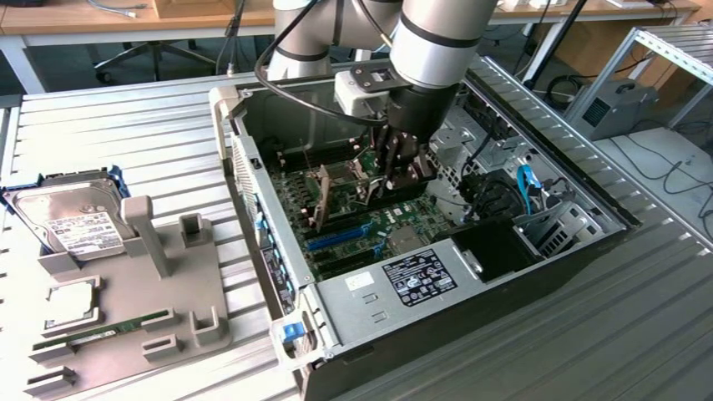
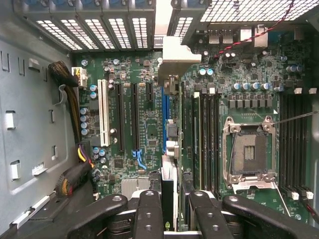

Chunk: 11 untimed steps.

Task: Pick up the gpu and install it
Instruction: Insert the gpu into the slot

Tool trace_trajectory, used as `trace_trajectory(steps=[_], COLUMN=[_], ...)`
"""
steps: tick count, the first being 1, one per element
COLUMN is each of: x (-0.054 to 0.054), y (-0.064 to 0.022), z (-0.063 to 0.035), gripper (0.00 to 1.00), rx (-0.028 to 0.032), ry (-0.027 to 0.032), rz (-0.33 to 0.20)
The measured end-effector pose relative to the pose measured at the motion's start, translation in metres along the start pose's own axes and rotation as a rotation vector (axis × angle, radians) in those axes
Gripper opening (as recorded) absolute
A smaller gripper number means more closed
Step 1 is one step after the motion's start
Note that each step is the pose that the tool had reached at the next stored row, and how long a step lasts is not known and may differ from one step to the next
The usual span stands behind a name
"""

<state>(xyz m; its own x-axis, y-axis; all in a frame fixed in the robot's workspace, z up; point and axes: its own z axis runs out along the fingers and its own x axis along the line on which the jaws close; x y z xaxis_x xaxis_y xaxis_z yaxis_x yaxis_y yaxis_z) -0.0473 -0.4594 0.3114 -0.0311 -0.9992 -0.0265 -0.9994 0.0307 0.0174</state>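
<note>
The gpu (image 2: 173, 59) appears edge-on in the wrist view. Its silver end bracket points at the case's rear slot openings, and its thin board runs back between my fingers. My gripper (image 2: 174, 215) is shut on the gpu, one black finger (image 2: 149, 214) on each side of the board. The card hangs in line with the blue expansion slot (image 2: 164, 119) on the green motherboard (image 2: 134, 74); whether it touches the slot I cannot tell. In the exterior view my gripper (image 1: 402, 174) reaches down inside the open PC case (image 1: 267, 276).
An open CPU socket (image 2: 247, 152) and RAM slots (image 2: 291, 144) lie beside the card. Cable bundles (image 2: 75, 174) run along the case wall. Outside the case, at the exterior view's left, a grey holder (image 1: 167, 326) carries a hard drive (image 1: 73, 221) and a RAM stick (image 1: 112, 327).
</note>
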Motion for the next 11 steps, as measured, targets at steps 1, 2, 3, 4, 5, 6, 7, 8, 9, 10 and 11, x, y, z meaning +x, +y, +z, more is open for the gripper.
trace_trajectory(steps=[1, 2, 3, 4, 5, 6, 7, 8, 9, 10, 11], x=[0.0000, 0.0000, 0.0000, 0.0001, 0.0001, 0.0001, 0.0001, 0.0001, 0.0001, 0.0002, 0.0002], y=[0.0001, 0.0002, 0.0003, 0.0004, 0.0005, 0.0006, 0.0007, 0.0009, 0.0010, 0.0011, 0.0012], z=[0.0001, 0.0003, 0.0005, 0.0007, 0.0008, 0.0009, 0.0011, 0.0013, 0.0014, 0.0016, 0.0017], gripper=[0.26, 0.26, 0.26, 0.26, 0.26, 0.26, 0.26, 0.26, 0.26, 0.26, 0.26], rx=[0.0000, -0.0001, 0.0000, 0.0000, 0.0000, -0.0001, 0.0000, 0.0000, 0.0000, 0.0000, 0.0000], ry=[0.0000, 0.0000, 0.0000, 0.0000, 0.0000, 0.0000, 0.0000, 0.0000, 0.0000, 0.0000, 0.0000], rz=[0.000, 0.000, 0.000, 0.000, 0.000, 0.000, 0.000, 0.000, 0.000, 0.000, 0.000])
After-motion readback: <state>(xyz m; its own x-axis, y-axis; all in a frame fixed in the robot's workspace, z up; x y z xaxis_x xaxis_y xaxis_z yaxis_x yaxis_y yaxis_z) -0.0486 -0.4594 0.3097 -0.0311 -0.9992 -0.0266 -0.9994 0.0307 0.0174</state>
